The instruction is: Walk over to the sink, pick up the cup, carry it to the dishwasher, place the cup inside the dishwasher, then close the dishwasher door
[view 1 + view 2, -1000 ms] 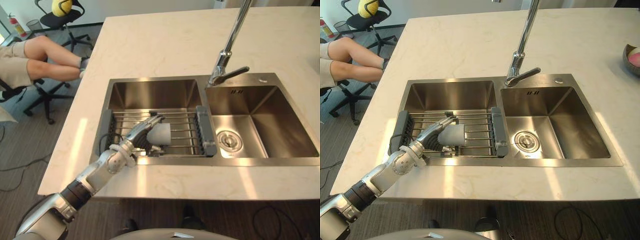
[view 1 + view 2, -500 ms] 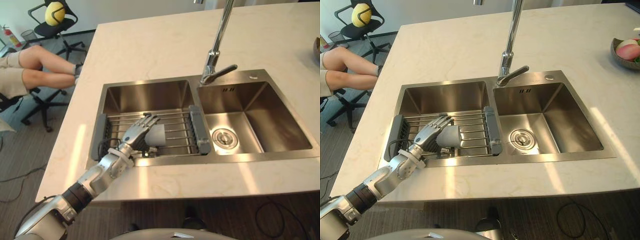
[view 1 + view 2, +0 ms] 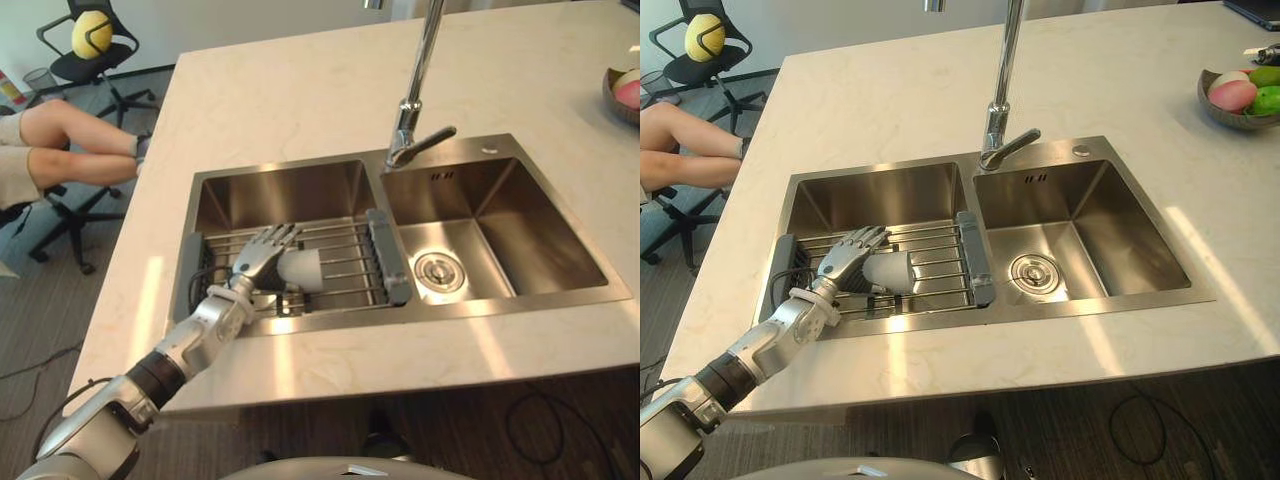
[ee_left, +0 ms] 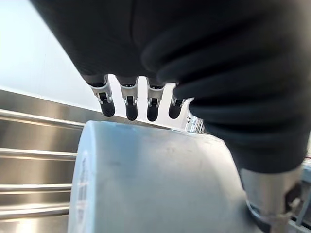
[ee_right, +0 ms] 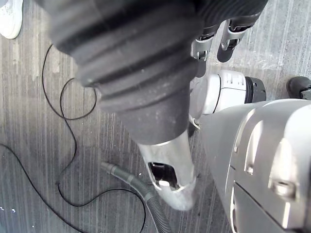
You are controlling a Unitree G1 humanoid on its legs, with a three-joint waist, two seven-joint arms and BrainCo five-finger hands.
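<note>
A grey cup (image 3: 302, 268) lies on its side on the wire rack (image 3: 350, 262) in the left basin of the steel sink (image 3: 285, 190). My left hand (image 3: 258, 256) reaches in from the near left and is beside the cup's left end, fingers (image 4: 127, 103) straight and pointing past its far side, not curled round it. In the left wrist view the cup (image 4: 155, 179) lies right by the palm, with the thumb (image 4: 267, 201) beside it. My right hand (image 5: 232, 30) hangs low over the floor.
A tall faucet (image 3: 415, 95) stands behind the divider between the basins; the right basin has a drain (image 3: 437, 271). A bowl of fruit (image 3: 1238, 92) sits at the counter's far right. A seated person's legs (image 3: 75, 150) and an office chair (image 3: 92, 45) are beyond the counter's left end.
The camera has moved, shifting the whole scene left. My left hand has turned a little beside the cup's end; the cup still lies on the rack.
</note>
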